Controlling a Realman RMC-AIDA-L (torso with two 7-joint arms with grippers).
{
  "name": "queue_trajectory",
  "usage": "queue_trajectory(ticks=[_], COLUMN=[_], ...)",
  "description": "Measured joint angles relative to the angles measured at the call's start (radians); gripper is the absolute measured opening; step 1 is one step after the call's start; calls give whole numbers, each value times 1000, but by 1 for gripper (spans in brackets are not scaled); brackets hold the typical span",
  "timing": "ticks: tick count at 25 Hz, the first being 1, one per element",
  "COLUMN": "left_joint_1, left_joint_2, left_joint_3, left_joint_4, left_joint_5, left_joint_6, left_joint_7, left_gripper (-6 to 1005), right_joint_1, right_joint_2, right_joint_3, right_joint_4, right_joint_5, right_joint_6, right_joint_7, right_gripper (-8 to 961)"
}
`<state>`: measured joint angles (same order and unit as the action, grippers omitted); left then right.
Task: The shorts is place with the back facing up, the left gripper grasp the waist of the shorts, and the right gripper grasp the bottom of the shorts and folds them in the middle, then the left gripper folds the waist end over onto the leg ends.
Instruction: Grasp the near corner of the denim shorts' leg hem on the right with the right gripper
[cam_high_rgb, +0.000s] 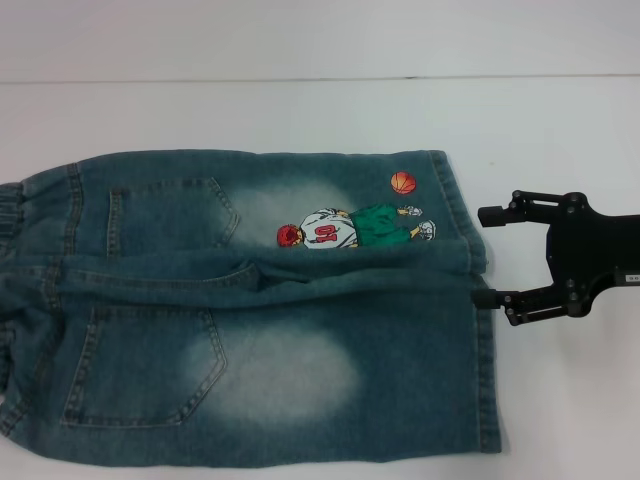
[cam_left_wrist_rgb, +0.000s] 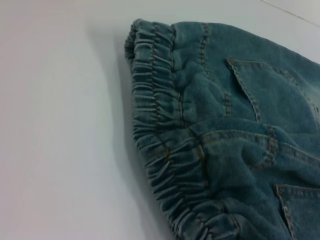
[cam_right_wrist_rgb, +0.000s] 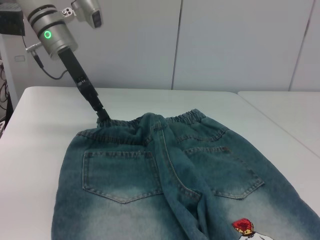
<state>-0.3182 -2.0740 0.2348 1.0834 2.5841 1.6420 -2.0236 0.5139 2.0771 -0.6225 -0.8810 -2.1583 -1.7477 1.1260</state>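
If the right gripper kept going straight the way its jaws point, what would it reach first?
The right gripper, jaws open, points at the leg hems of the denim shorts. The lower jaw tip looks almost at the hem edge already, so that hem comes first, though height above the cloth is unclear.

My shorts (cam_high_rgb: 270, 330) are faded denim cloth, matt, coarse weave, pale bleached patches, orange stitching. Waist (cam_left_wrist_rgb: 160, 135) is ruched elastic, wrinkled. Table (cam_high_rgb: 560, 130) is smooth matt white. My right gripper (cam_high_rgb: 492, 256) is matt black; left arm (cam_right_wrist_rgb: 52, 25) has a glossy silver-grey casing.
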Motion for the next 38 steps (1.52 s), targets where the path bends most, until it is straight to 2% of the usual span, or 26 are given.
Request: queue_trajectory(ticks=[6, 11, 15, 18, 21, 25, 29, 38], left_joint_1=[-7, -7, -12, -20, -25, -25, -25, -25], left_joint_2=[1, 2, 11, 12, 13, 12, 13, 14], left_joint_3=[0, -7, -16, -21, -21, -21, -22, -21], left_joint_4=[-10, -12, -9, -8, -12, -15, -15, -21], left_joint_5=[-1, -30, -56, -57, -63, -72, -78, -79], left_joint_6=[-1, 1, 9, 11, 9, 8, 12, 2], left_joint_7=[19, 33, 25, 22, 21, 21, 21, 27], left_gripper=[63, 58, 53, 51, 51, 52, 52, 52], right_joint_1=[2, 15, 48, 88, 117, 124, 138, 183], right_joint_2=[-3, -13, -50, -83, -95, -88, -73, -66], right_joint_3=[2, -3, -10, -15, -52, -193, -287, -362], right_joint_4=[1, 0, -27, -77, -134, -178, -160, -78], right_joint_5=[0, 0, -8, -49, -120, -213, -274, -389], right_joint_6=[-6, -15, -61, -166, -237, -240, -239, -238], right_joint_7=[10, 66, 191, 300, 374, 435, 450, 456], right_gripper=[942, 942, 941, 941, 941, 940, 940, 939])
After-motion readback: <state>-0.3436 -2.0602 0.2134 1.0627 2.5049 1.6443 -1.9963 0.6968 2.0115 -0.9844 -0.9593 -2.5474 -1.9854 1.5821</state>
